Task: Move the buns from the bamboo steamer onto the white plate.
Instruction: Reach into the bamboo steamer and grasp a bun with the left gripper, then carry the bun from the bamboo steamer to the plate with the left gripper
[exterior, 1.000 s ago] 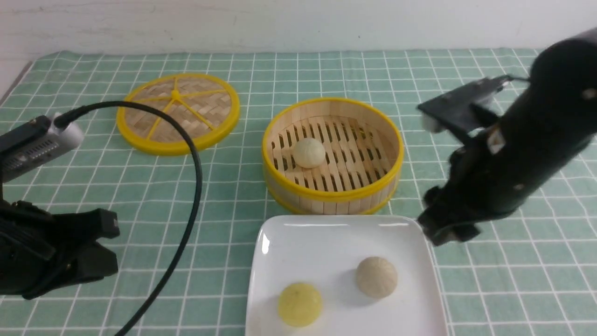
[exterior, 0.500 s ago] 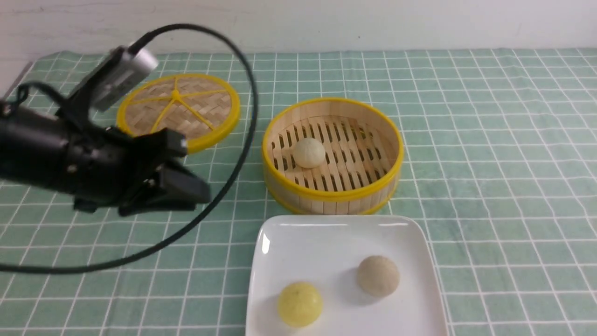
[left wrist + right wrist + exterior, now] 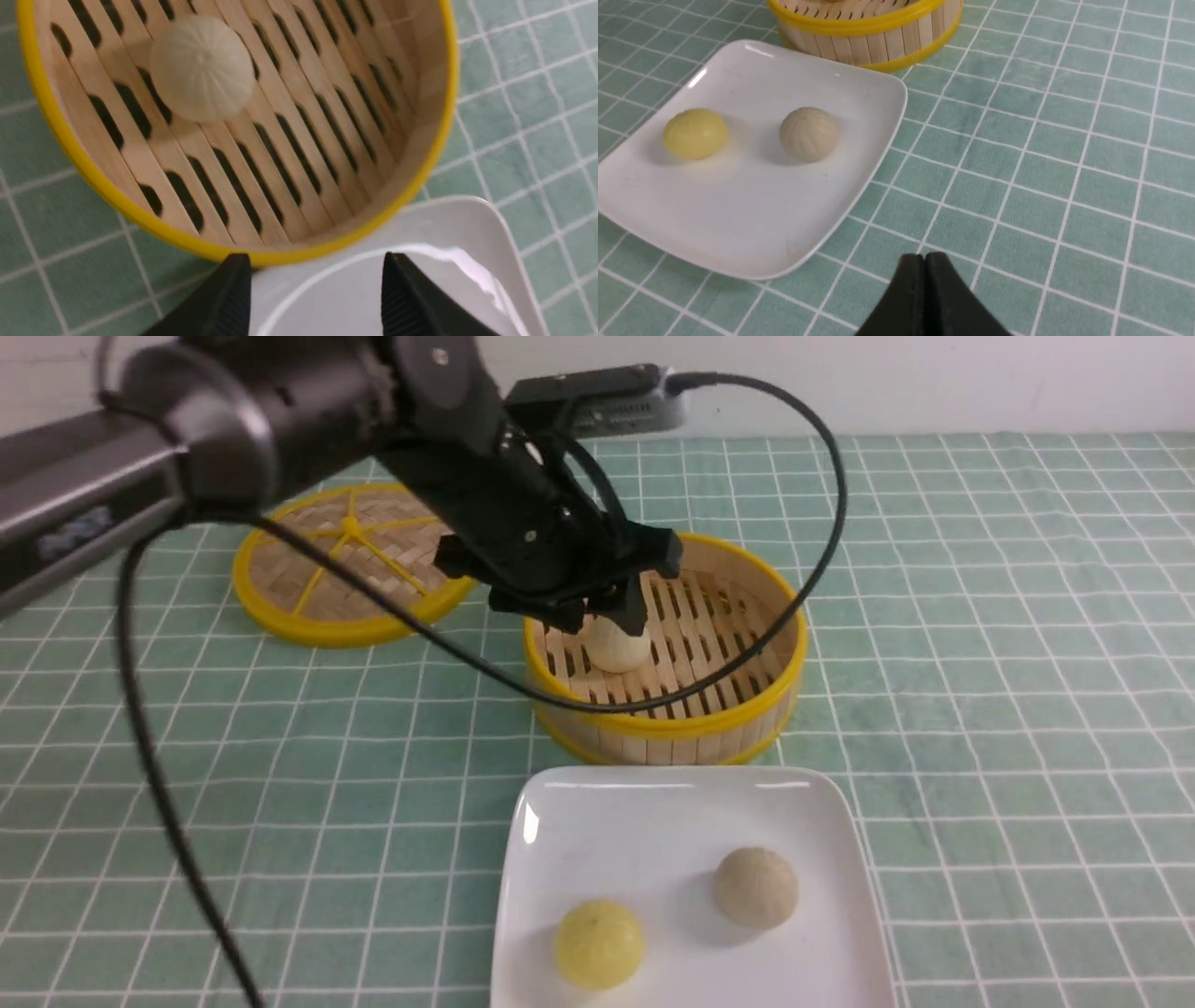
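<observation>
Two pale buns: the cream bun point(image 3: 618, 651) just below the left gripper point(image 3: 602, 616), the beige bun point(image 3: 755, 887) well apart from it. One yellow bun point(image 3: 598, 943), one steamer point(image 3: 719, 733), one lid point(image 3: 308, 602), one plate point(image 3: 653, 835).

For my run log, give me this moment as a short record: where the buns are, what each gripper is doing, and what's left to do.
steamer: holds one bun
plate: holds one beige bun and a yellow bun, apart
lid: flat on the cloth, beside the steamer
left gripper: open, empty, above the steamer
right gripper: shut, empty, over the cloth beside the plate
left to do: one bun not yet on the plate
</observation>
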You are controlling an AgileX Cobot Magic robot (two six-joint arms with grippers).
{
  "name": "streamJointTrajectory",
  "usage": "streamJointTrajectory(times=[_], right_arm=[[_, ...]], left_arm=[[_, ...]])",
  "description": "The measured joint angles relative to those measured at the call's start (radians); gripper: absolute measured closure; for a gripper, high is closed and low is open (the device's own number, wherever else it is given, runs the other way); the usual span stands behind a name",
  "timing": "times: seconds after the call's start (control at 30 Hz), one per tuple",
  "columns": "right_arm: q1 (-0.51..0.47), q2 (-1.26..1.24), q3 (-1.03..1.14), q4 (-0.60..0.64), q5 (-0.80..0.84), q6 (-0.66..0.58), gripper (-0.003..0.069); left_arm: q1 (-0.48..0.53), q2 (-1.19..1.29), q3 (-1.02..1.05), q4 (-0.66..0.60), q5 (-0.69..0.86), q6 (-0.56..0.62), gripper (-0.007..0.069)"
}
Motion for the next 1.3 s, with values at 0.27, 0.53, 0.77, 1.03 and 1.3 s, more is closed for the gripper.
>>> streamJointTrajectory(times=[0.27,0.53,0.77,1.03,1.3], right_arm=[[0.000,0.000,0.004,-0.033,-0.015,0.004,0.0659],[0.000,0.000,0.004,-0.035,-0.015,0.006,0.0654],[0.000,0.000,0.004,-0.036,-0.015,0.006,0.0649],[0.000,0.000,0.008,-0.035,-0.027,0.006,0.0643],[-0.001,0.000,0.021,-0.033,-0.047,0.006,0.0636]], left_arm=[[-0.008,0.233,-0.169,0.148,-0.076,-0.069,0.0225],[-0.008,0.320,-0.180,0.151,-0.113,-0.074,0.0423],[-0.008,0.219,-0.177,0.148,0.050,-0.074,0.0594],[-0.008,-0.126,-0.146,0.080,0.349,0.003,0.0594],[-0.009,-0.275,0.189,-0.095,0.345,0.058,0.0592]])
